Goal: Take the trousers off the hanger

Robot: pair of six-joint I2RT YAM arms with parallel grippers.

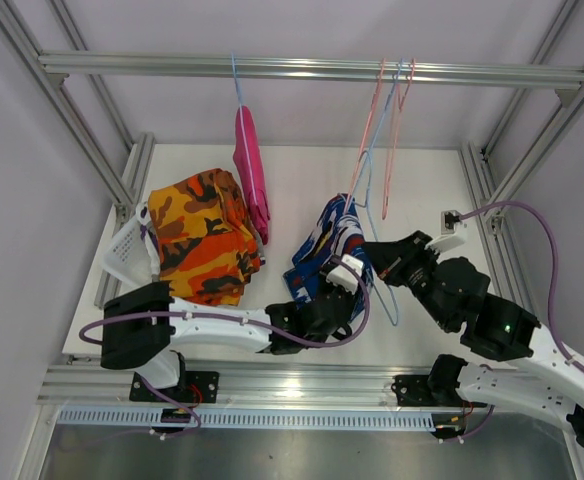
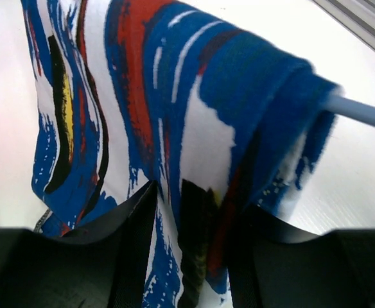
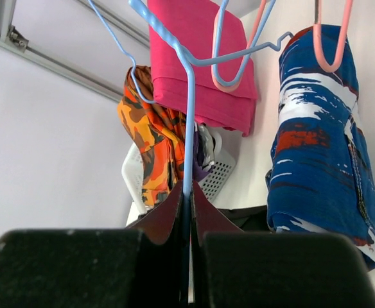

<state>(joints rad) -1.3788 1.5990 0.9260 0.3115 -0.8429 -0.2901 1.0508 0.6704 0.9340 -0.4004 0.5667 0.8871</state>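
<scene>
Patterned trousers (image 2: 174, 115): draped over the blue hanger (image 3: 187, 128), low above the desk (image 1: 302, 190).
Left end effector (image 2: 194, 212): straddles a cloth fold; clamped or not, I cannot tell.
Right end effector (image 3: 187, 192): closed on the hanger's wire.
Done: orange trousers (image 1: 202, 235) are off, heaped over the white basket.
Left: this pair; pink trousers (image 1: 250, 170) on their hanger.
Hidden: the hanger's bar under the cloth.
</scene>
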